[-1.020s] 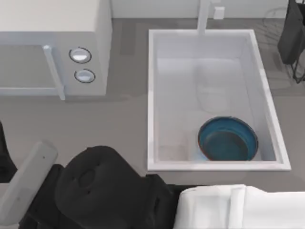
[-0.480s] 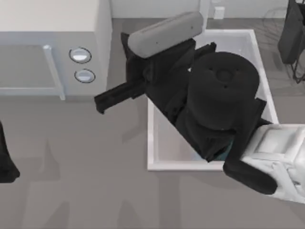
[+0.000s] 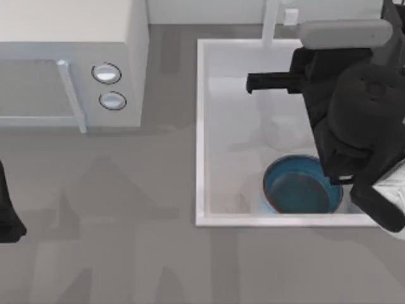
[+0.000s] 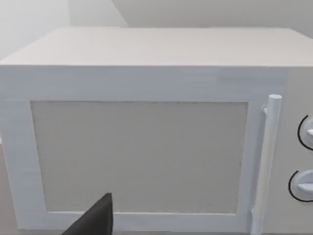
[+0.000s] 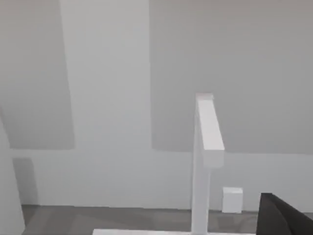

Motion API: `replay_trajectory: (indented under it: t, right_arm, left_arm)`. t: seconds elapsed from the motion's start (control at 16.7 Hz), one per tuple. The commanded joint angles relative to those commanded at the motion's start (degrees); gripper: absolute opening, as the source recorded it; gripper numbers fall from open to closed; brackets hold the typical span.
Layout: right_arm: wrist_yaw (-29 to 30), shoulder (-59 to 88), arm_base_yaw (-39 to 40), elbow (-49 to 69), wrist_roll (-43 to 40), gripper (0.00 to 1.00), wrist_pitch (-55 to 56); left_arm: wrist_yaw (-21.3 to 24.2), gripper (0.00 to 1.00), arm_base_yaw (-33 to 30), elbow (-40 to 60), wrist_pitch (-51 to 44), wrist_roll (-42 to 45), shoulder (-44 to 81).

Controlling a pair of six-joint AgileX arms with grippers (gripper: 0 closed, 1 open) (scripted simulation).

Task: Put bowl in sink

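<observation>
The blue bowl (image 3: pixel 296 187) stands upright inside the white sink (image 3: pixel 200 126), in the basin's near right corner. Its right rim is partly covered by my right arm. My right gripper (image 3: pixel 254 82) hangs above the far part of the basin, pointing toward the back wall, well apart from the bowl and holding nothing that I can see. The pale faucet post (image 3: pixel 271 22) rises at the sink's far rim, and it also stands close ahead in the right wrist view as the faucet post (image 5: pixel 203 161). My left arm (image 3: pixel 7 218) is parked at the table's left edge.
A white microwave (image 3: pixel 69 38) with two round knobs (image 3: pixel 106 73) stands at the far left, its door (image 4: pixel 142 156) shut. Grey countertop (image 3: pixel 114 240) stretches across the front and left. A dark object (image 3: pixel 389 50) stands at the far right corner.
My right arm swung from the table's front, across the sink, to its right side. The bowl, hidden half a second ago, shows again in the same spot.
</observation>
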Motion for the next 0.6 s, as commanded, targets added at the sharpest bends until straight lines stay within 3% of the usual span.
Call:
replay_trajectory:
  t: [0.6]
  right_arm:
    - [1.4, 1.0, -1.7, -1.3, -0.2, 0.00, 1.7]
  left_arm:
    - [0.0, 1.00, 0.0, 0.0, 0.0, 0.0, 0.0]
